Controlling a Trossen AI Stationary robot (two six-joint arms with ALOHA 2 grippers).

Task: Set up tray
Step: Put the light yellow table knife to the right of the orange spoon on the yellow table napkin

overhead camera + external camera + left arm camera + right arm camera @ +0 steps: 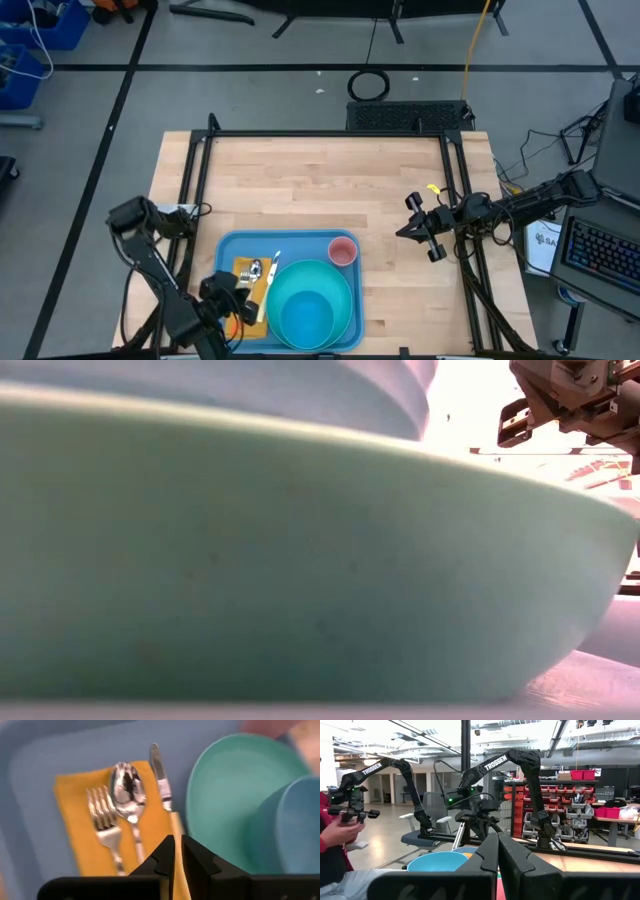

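Note:
The blue tray (228,262) lies at the table's near edge. On it stand a turquoise plate (342,295) bearing a blue bowl (305,318), and a pink cup (343,250) in the far right corner. An orange napkin (75,815) on the tray's left part carries a fork (102,817), a spoon (127,790) and a knife (161,777) with a yellow handle. My left gripper (178,851) hovers shut over the napkin's near end, with only a slit between its fingers. My right gripper (418,228) hangs shut above the table's right side. My left gripper slants down from the table's near side, in line with the knife. The knife's yellow handle (175,822) runs under its fingertips and shows through the slit between them. Whether the fingers touch the handle I cannot tell.
Bare wooden tabletop (320,185) stretches from the tray to the far edge. Black frame rails (200,190) run along the left and right sides. The plate's rim (300,560) fills the low view. A person (332,845) sits by the table's near side in the right wrist view.

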